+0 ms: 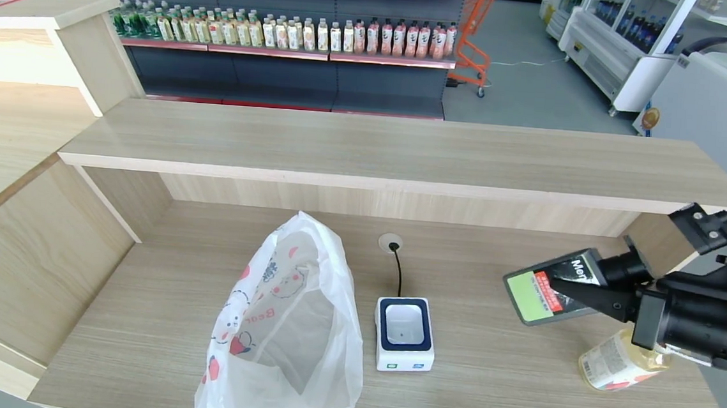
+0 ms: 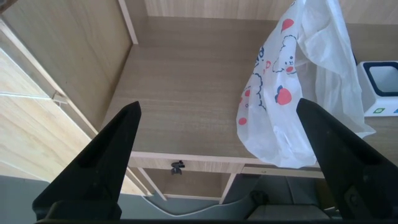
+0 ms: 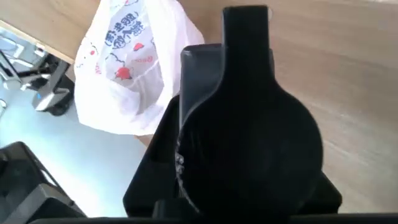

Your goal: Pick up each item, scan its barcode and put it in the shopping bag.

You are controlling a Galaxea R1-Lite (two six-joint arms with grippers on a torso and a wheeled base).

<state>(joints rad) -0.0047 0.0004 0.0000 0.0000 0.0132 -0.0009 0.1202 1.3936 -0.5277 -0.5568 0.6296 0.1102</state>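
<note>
Tabletop (image 1: 491,392), wood.
Shopping bag (image 1: 284,326): white, mouth open, just left of scanner (image 1: 404,335).
Right hand (image 1: 572,289): clamped on dark box (image 1: 533,296), held above the tabletop's right side; long axis roughly level, free labelled end toward the scanner.
Left hand (image 2: 219,109): spread wide, empty.
Bottle (image 1: 614,365): under the right arm; upright or lying, cannot tell.

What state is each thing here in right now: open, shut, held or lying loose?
shopping bag: standing on the counter, mouth open.
scanner: on the counter, window facing up.
box: held above the counter.
right claw: shut on the box.
left claw: open, empty.
bottle: loose on the counter, partly hidden; upright or lying, cannot tell.
</note>
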